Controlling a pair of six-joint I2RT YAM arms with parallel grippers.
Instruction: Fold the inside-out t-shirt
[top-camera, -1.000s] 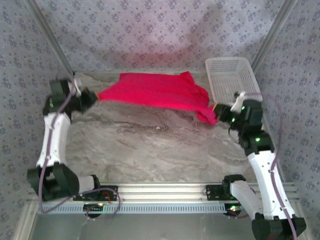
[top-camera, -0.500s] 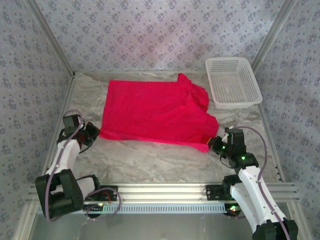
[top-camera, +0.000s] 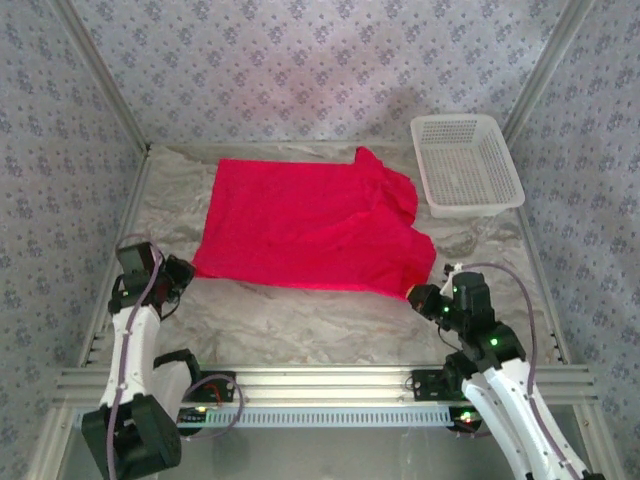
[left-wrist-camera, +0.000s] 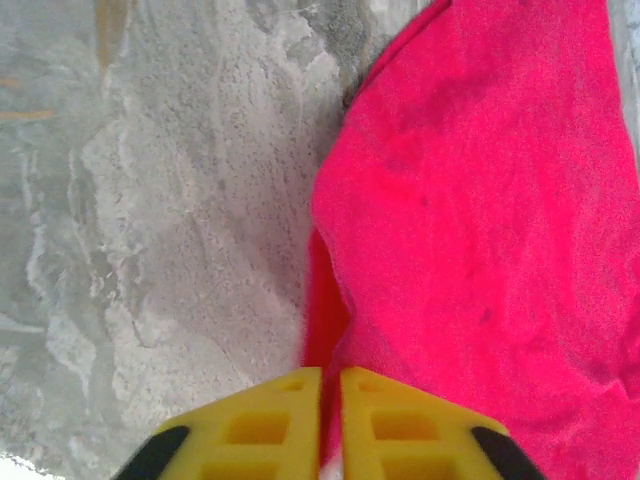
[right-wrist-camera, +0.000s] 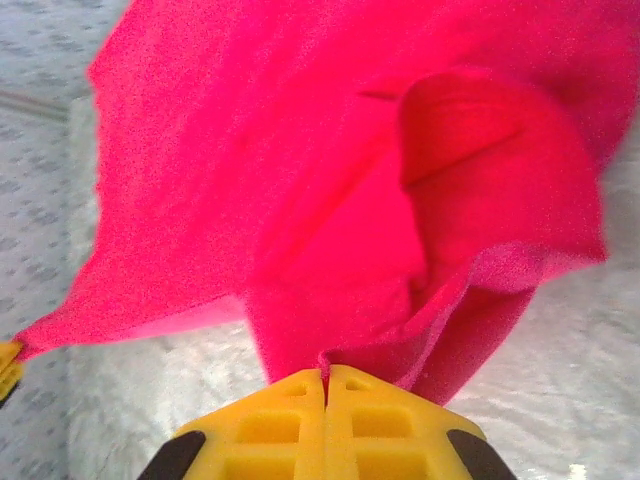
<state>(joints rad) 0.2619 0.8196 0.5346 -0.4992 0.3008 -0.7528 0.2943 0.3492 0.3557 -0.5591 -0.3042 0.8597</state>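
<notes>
At the table's (top-camera: 300, 320) 8 o'clock, the left gripper (left-wrist-camera: 331, 372) clamps the near-left corner of the inside-out t-shirt (top-camera: 310, 225). At 4 o'clock the right gripper (right-wrist-camera: 325, 372) pinches its near-right corner (jaws pressed tight). The t-shirt spreads flat from both jaws toward 12 o'clock. A white basket (top-camera: 468, 165) sits at 2 o'clock.

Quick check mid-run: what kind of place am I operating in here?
Probably a staged robot test cell, not a home: patterned walls box in a marble-look table, an aluminium rail runs along its near edge, with a red t-shirt and white mesh basket laid out.
</notes>
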